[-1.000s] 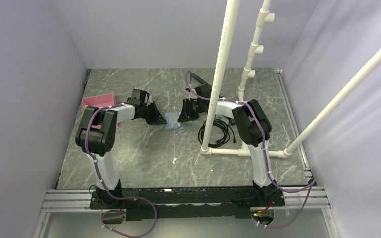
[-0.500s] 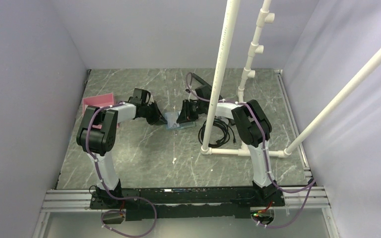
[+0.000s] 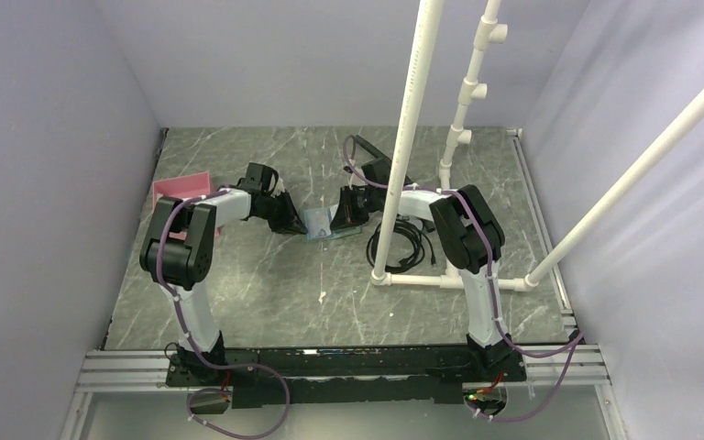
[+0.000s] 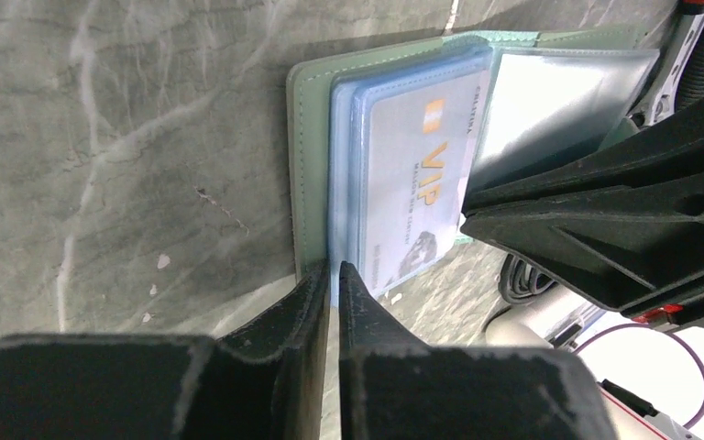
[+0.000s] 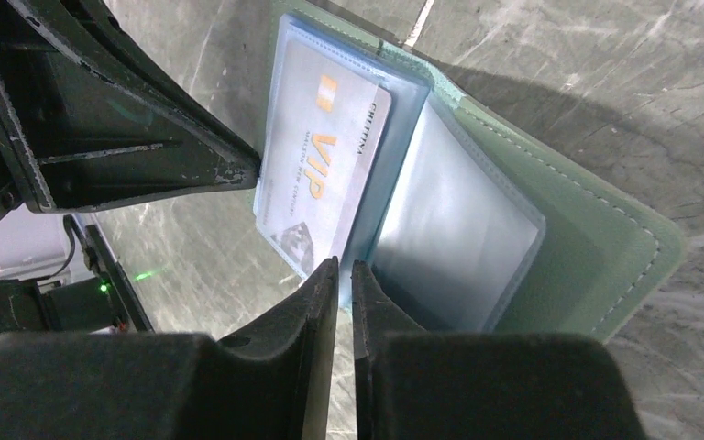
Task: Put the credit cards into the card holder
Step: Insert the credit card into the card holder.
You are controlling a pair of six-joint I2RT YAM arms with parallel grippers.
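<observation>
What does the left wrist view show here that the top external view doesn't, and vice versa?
Only the left wrist: the VIP print on a credit card sitting in a clear pocket of the card holder, with the left end effector tips at the pocket edge. Only the top external: pink tray, white pipe frame, black cable coil. Both: the open green card holder, with the right end effector meeting it from the opposite side.

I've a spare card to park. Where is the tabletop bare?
Bare: the wide near stretch between the card holder and the arm bases; the far strip by the back wall. Crowded: the middle, where left end effector and right end effector meet; pink tray far-left; black cable by white pipes.
</observation>
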